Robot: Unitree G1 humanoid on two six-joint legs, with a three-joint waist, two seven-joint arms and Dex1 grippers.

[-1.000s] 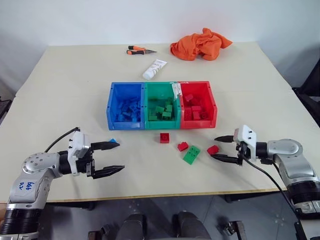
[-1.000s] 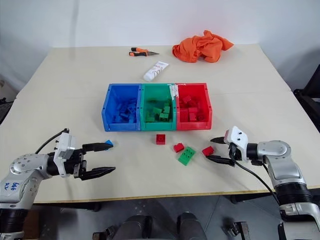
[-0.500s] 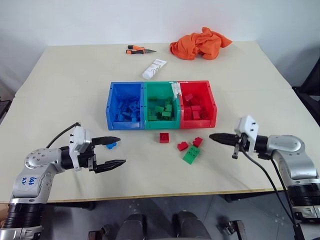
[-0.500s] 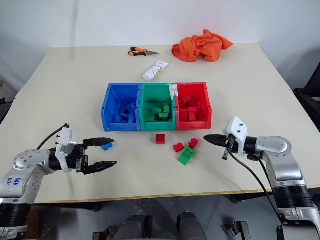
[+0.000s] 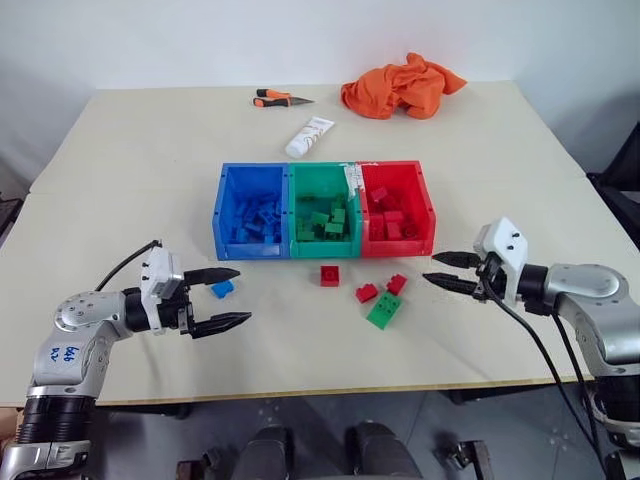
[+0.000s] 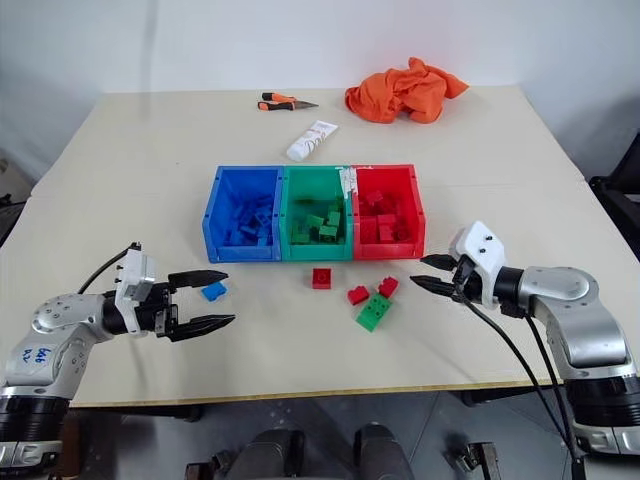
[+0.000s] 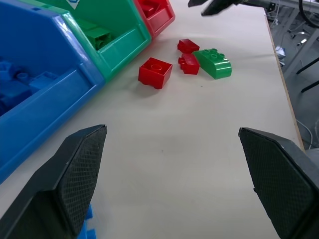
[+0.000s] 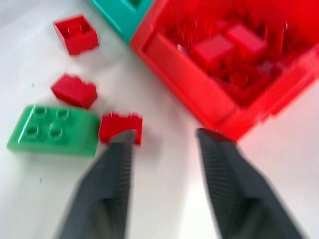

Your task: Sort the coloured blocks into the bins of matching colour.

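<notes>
You are looking at a test room, like a robot lab. A big plain table (image 5: 120, 180) stands by a bare white wall (image 5: 200, 40), with toy bricks and three joined bins (image 5: 323, 250) set out in the middle. At the far side lie an orange cloth (image 5: 400, 87), a white tube (image 5: 309, 137) and an orange-handled tool (image 5: 278, 99).

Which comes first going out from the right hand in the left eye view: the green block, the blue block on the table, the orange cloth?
From the right hand:
1. Green block, loose on the table just left of the hand, beside the red blocks.
2. Blue block, across the table by the left hand.
3. Orange cloth, at the table's far edge.
</notes>
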